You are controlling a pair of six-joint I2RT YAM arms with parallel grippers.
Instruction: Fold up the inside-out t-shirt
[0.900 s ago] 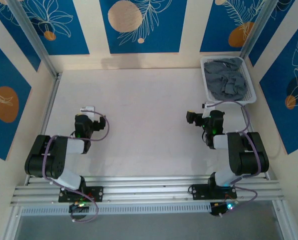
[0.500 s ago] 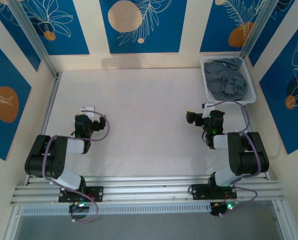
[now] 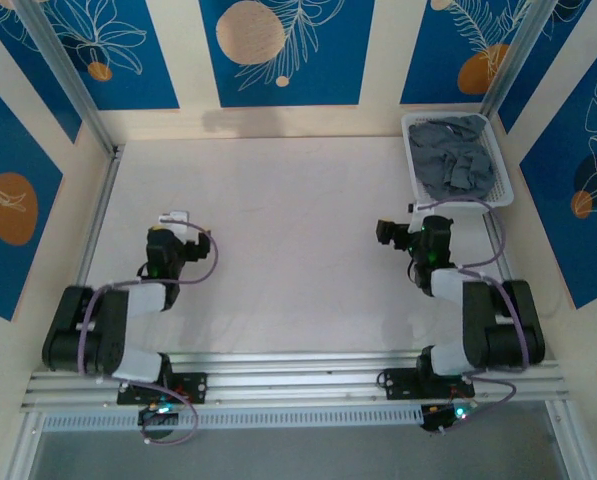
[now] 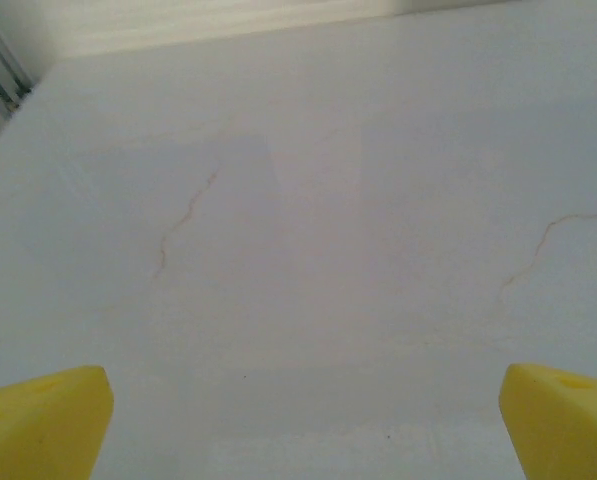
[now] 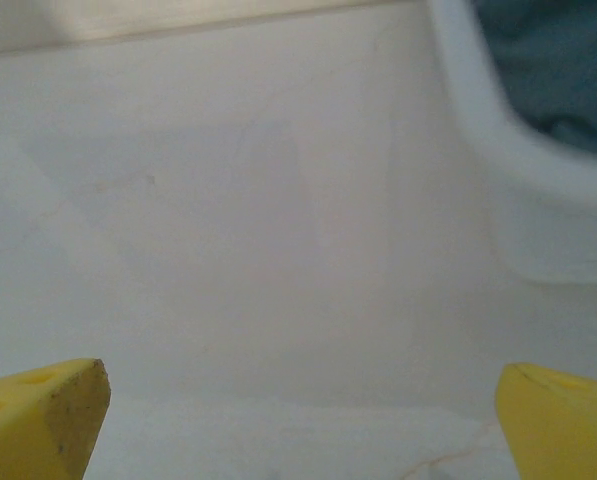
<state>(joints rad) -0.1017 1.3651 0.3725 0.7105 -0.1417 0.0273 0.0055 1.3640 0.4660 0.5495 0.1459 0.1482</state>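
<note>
t-shirt (image 3: 456,160) crumpled in basket (image 3: 412,160), soft, light (collar probably buried); pinch a top fold. left gripper (image 4: 303,400), right gripper (image 5: 303,400) wide open, empty

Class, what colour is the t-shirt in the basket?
The t-shirt is plain dark grey, clearest in the top external view.

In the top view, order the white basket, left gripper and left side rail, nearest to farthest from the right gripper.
From the right gripper:
1. White basket, just beyond it, far right.
2. Left gripper, across the table.
3. Side rail, left table edge.
</note>
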